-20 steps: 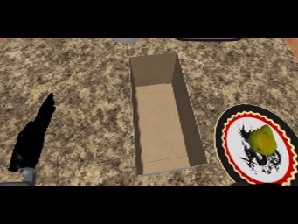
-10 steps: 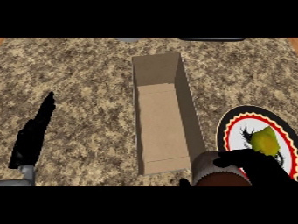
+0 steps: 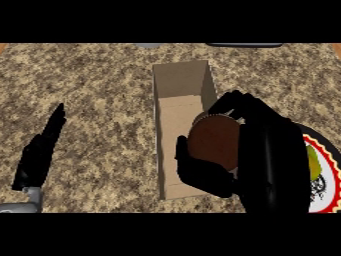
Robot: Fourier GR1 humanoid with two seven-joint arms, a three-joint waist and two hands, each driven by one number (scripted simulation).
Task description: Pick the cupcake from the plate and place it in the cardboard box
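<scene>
The black right hand point(image 3: 265, 150) hangs over the open brown cardboard box point(image 3: 180, 85), fingers and thumb curled around a round brown thing, apparently the cupcake. The yellow-green pear point(image 3: 314, 162) sits on the round white plate with red-and-black rim point(image 3: 337, 172), just right of the box and partly hidden. The cupcake is probably light, soft and crushable; hold its lower sides. The black left hand point(image 3: 41, 147) rests open on the speckled stone desk point(image 3: 92, 90).
</scene>
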